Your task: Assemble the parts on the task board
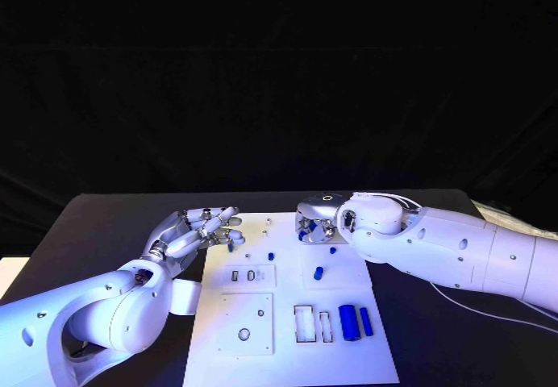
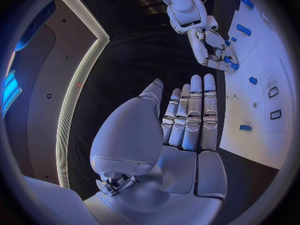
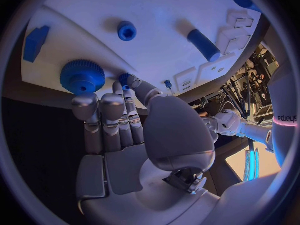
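The left hand (image 1: 197,230) sits at the left edge of the white task board (image 1: 279,355). Its fingers lie straight and close together, and it holds nothing. The board has little slots, and small blue parts lie on it: a short peg (image 1: 318,273) in the middle and two long pegs (image 1: 356,322) nearer the robot. The right hand (image 1: 316,223) is at the far end of the board, fingertips down by a blue gear (image 3: 82,76). I cannot tell if it pinches anything. The board lies on a black table (image 1: 105,226).
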Controlling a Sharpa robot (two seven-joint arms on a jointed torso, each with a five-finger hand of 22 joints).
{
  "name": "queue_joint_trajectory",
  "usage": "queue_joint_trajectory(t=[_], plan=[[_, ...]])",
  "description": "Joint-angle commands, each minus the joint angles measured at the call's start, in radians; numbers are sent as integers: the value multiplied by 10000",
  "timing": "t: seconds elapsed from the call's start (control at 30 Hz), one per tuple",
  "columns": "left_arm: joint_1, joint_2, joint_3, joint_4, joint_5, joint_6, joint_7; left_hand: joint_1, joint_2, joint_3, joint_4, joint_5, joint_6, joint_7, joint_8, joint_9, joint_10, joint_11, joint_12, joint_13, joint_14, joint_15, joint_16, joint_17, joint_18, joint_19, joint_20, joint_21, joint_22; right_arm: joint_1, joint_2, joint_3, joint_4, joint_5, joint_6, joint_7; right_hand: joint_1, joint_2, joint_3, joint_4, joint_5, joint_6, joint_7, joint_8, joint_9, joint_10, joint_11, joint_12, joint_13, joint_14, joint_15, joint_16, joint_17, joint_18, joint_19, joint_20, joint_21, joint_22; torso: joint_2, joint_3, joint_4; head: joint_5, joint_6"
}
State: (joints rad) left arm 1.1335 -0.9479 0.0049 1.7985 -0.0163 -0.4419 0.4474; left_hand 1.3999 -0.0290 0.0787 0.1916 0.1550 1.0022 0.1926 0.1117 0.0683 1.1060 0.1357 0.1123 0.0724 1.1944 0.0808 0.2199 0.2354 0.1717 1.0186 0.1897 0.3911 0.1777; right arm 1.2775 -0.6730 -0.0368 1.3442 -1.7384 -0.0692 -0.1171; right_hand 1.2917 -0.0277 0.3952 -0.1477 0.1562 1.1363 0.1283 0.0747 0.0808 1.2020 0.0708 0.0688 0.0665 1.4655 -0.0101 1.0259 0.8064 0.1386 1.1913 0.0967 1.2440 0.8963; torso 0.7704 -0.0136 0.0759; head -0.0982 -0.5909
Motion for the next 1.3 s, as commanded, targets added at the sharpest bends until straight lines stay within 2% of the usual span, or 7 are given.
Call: queue_joint_trajectory(t=[0.03,0.13,0.33,0.5,0.73,0.9,1.3], plan=[[16,-2,8,45,14,234,28,-9,-58,-49,-36,-37,14,84,-23,-12,-12,70,-25,-12,-13,52,-47,8,88,55,16,34,17,-35,43,-31,-70,-227,319,-81,120,53,103,11,-64,80,-8,61,11,70,-19,0,14,167,-49,87,64,-118,67,-39,74,67,16,-8,12,-12,-16],[16,-10,8,54,30,234,25,-9,-58,-49,-36,-37,14,84,-23,-12,-12,70,-25,-12,-13,52,-47,8,88,55,16,34,17,-37,58,-34,-79,-234,195,-71,141,48,143,5,-93,84,-3,53,12,72,-20,-9,10,166,-47,134,108,-125,82,-40,107,115,19,-14,15,-17,-10],[16,-22,8,59,42,236,17,-9,-58,-49,-36,-37,14,84,-23,-12,-12,70,-25,-12,-13,52,-47,8,88,55,16,34,17,-39,-1,-32,79,-169,-751,-181,224,67,338,-12,-165,129,16,38,24,120,-18,-20,7,189,-47,370,342,-169,195,-44,284,389,19,-14,31,-37,17],[17,-25,8,54,114,253,19,-18,-50,-52,-33,-36,9,89,-37,-13,-18,74,-42,-13,-9,55,-54,24,88,55,18,34,17,-32,-35,1,305,-159,-1607,-588,232,62,445,1,-228,126,46,11,24,100,4,-42,-4,181,-32,443,396,-183,217,-37,351,477,27,-24,54,-2,87],[16,-11,8,43,137,301,30,-18,-47,-52,-34,-36,7,90,-41,-13,-20,75,-46,-13,-8,55,-56,27,88,54,19,34,17,-15,196,35,249,-196,-2225,-977,232,45,501,8,-256,123,64,-4,24,91,15,-47,-8,175,-23,480,419,-187,218,-30,379,508,60,-29,104,80,139],[17,-31,8,74,141,323,44,-9,-40,-47,-43,-33,7,90,-50,-12,-23,76,-59,-14,-7,56,-63,38,89,54,20,34,17,5,455,51,82,-224,-2478,-1114,242,45,545,9,-269,128,74,-9,25,91,19,-46,-8,176,-19,522,463,-195,239,-25,413,563,109,-44,172,71,166],[18,-17,9,95,142,362,35,-8,-40,-47,-43,-33,7,90,-50,-12,-23,76,-59,-14,-7,56,-63,39,89,54,20,34,17,22,1079,59,-567,-211,-2526,-1181,230,20,581,19,-286,130,86,-18,26,90,29,-47,-8,177,-12,572,509,-203,254,-19,447,612,230,-87,279,-7,232]])
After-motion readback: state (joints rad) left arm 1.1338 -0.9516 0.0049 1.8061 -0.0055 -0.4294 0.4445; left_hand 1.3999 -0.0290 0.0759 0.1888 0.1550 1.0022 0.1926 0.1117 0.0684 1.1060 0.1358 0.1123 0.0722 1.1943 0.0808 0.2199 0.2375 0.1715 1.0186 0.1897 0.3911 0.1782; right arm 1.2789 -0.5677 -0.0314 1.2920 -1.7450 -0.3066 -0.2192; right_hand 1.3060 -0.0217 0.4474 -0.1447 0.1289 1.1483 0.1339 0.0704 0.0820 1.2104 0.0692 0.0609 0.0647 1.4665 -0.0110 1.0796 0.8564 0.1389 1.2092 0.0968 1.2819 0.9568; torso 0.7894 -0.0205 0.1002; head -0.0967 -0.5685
